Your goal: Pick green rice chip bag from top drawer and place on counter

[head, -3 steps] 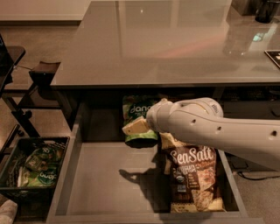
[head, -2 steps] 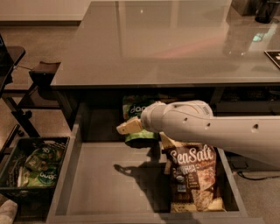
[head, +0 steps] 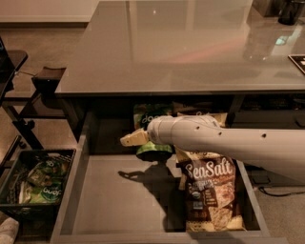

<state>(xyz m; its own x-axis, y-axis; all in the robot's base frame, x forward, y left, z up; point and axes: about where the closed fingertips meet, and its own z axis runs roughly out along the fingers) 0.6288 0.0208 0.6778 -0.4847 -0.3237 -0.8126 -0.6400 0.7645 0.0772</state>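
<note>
The green rice chip bag [head: 148, 116] lies at the back of the open top drawer [head: 119, 205], partly under the counter's edge; its lower end shows below the arm. My gripper [head: 134, 138] hangs just in front of the bag's left side, above the drawer bottom, with the pale arm reaching in from the right and covering the bag's middle. The glossy grey counter [head: 181, 47] spans the top of the view.
A brown "Sea Salt" bag [head: 209, 193] lies in the drawer's right half, with another behind it under the arm. A black wire basket [head: 10, 167] with green bags stands on the floor at left. A dark stand [head: 45, 78] is left of the counter. Dark items sit at the counter's far right [head: 289, 9].
The gripper and arm have shifted a little to the left across the green bag. The bag has stayed in place in the drawer.
</note>
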